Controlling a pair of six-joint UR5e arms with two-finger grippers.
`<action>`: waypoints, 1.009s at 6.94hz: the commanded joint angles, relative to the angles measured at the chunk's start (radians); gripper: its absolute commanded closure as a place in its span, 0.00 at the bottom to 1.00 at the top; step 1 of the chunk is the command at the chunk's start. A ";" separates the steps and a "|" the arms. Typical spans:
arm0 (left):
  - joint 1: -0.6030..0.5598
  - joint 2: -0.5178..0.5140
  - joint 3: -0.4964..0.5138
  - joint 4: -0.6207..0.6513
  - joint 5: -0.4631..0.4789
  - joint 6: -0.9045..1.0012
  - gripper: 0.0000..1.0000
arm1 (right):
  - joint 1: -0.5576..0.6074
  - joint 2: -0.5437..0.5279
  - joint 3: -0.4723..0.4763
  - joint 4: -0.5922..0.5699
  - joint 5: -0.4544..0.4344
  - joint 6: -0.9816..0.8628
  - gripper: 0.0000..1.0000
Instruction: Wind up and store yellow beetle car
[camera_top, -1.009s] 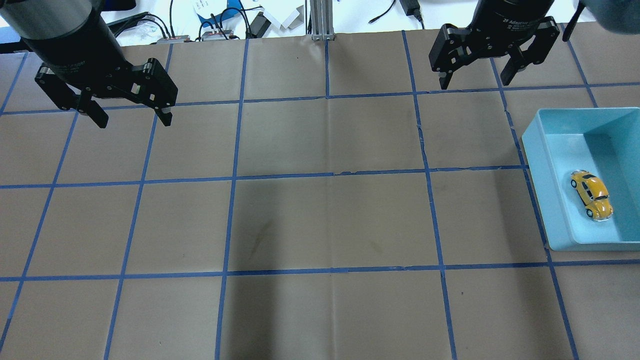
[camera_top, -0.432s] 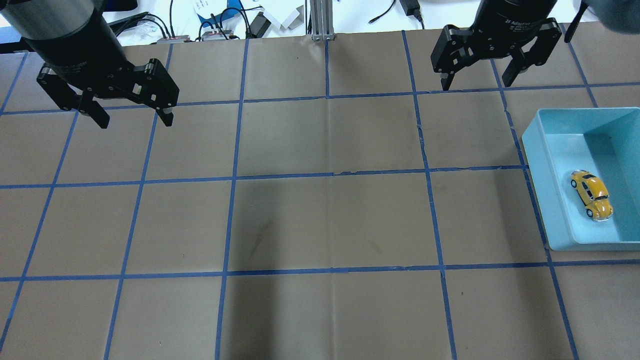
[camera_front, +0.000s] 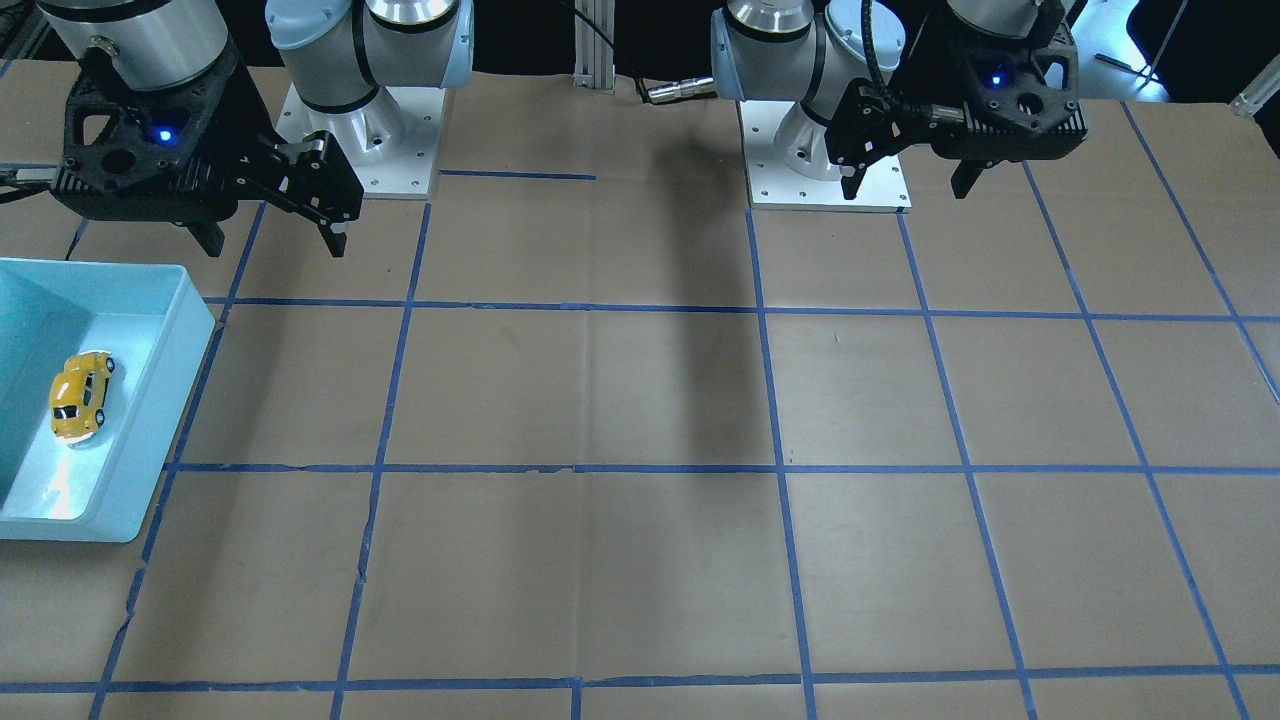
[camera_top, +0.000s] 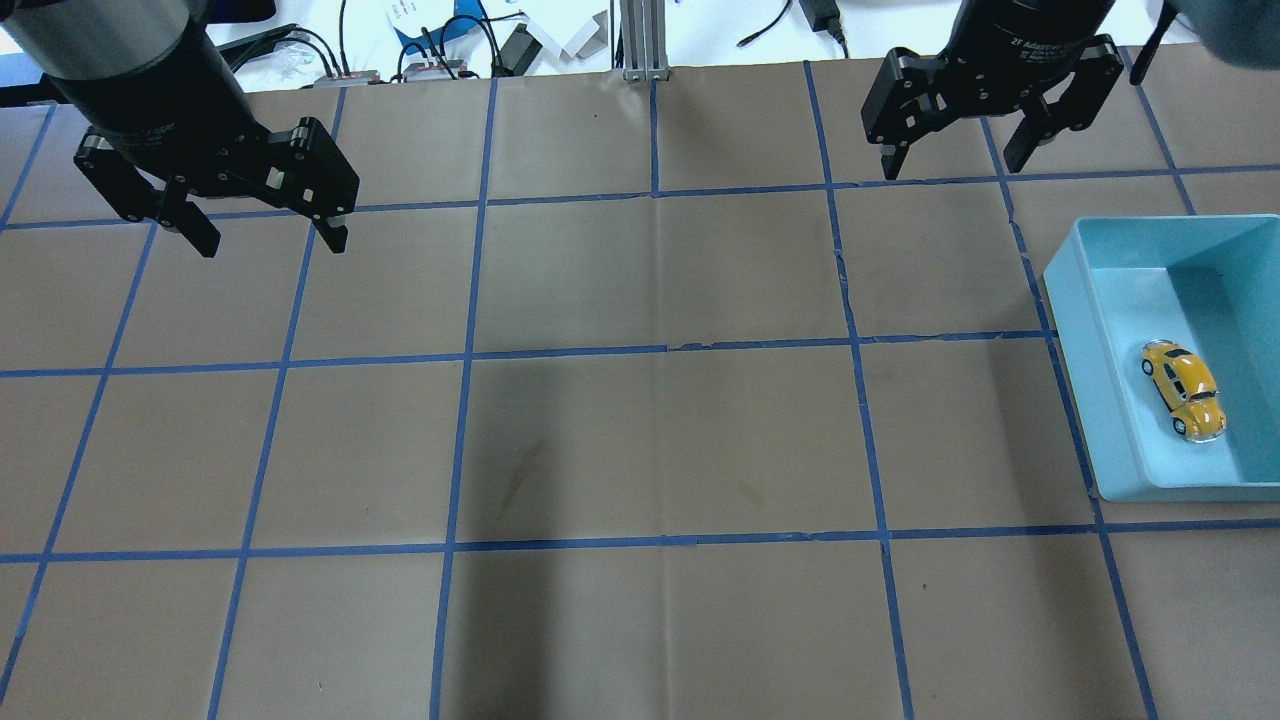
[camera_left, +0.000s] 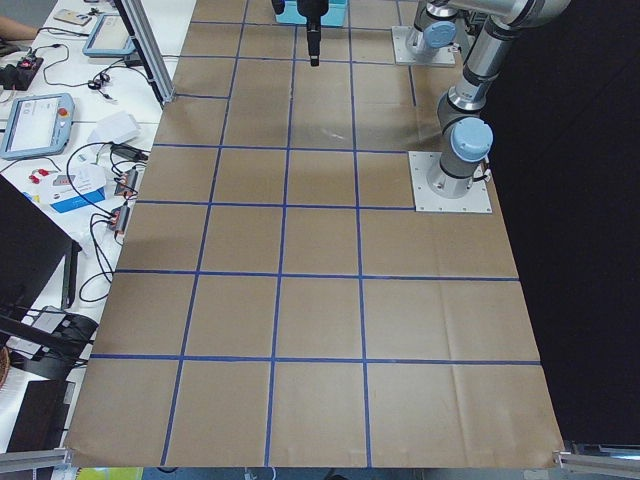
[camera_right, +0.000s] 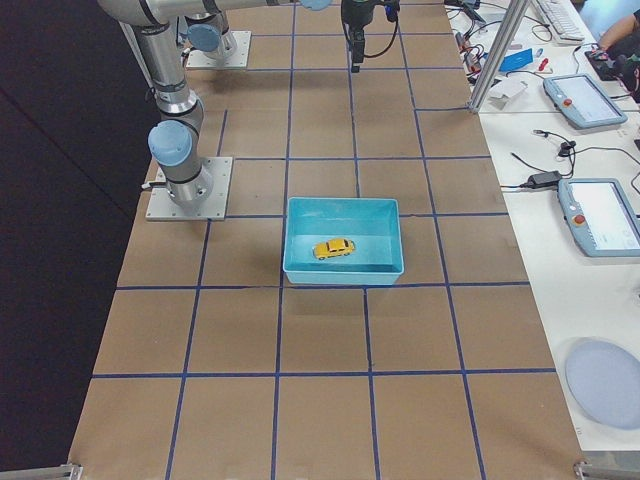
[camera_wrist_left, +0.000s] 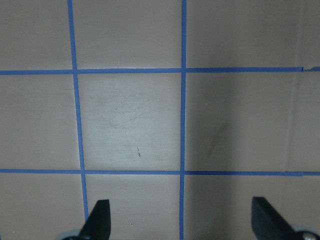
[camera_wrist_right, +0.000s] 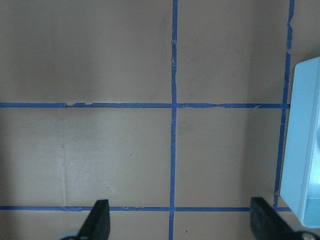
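Note:
The yellow beetle car (camera_top: 1184, 389) lies on its wheels inside the light blue bin (camera_top: 1090, 300) at the table's right side; it also shows in the front view (camera_front: 78, 394) and the right-side view (camera_right: 333, 247). My right gripper (camera_top: 954, 165) is open and empty, held high near the back edge, well away from the bin; in the front view it (camera_front: 275, 235) is on the left. My left gripper (camera_top: 270, 243) is open and empty at the back left, and on the right in the front view (camera_front: 908, 185).
The brown table carries a grid of blue tape. The bin's edge (camera_wrist_right: 300, 150) shows at the right of the right wrist view. Cables, boxes and a metal post (camera_top: 640, 40) lie beyond the back edge. Teach pendants (camera_right: 598, 212) rest on a side table.
The right gripper has not moved in the overhead view. The left gripper, the car and the bin have not moved.

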 joint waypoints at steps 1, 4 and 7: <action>0.014 0.002 0.000 0.000 -0.005 0.008 0.00 | 0.000 -0.003 -0.007 -0.002 0.003 -0.001 0.00; 0.012 0.005 -0.001 -0.014 -0.004 0.008 0.00 | -0.001 -0.005 -0.013 0.000 -0.004 0.001 0.00; 0.014 0.005 0.002 -0.014 -0.002 0.010 0.00 | 0.000 -0.007 -0.006 0.009 -0.007 0.002 0.00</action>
